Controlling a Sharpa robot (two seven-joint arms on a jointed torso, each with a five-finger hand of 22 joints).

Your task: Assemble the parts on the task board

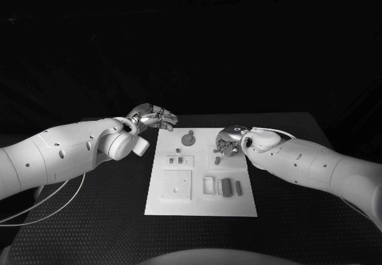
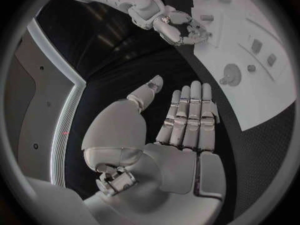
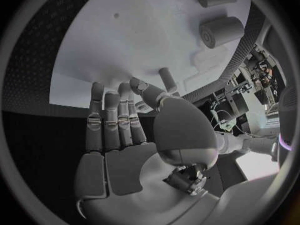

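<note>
Black table [image 1: 95, 210]: carries the white task board [image 1: 199, 207], which lies lengthwise along the table's middle, its far edge near the table's far edge.

Left arm [image 1: 64, 152]: enters over the table's left side. The left hand [image 1: 153, 117] hangs above the bare tabletop just off the board's far left corner; the left wrist view shows its fingers [image 2: 187, 115] straight and side by side, the thumb apart, the palm empty, so the hand is released.

Right arm [image 1: 318, 165]: reaches in over the board's right edge. The right hand [image 1: 229, 142] is above the board's far right part; the right wrist view shows its fingers [image 3: 112, 117] extended over the white surface with nothing grasped, likewise released.

Parts: a round piece with a stem [image 1: 189, 138] lies near the middle of the board's far edge; a grey cylinder [image 1: 227, 186] lies between white trays and a thinner lying rod near the board's near right corner; a small peg [image 1: 217, 160] lies just nearer than the right hand.
</note>
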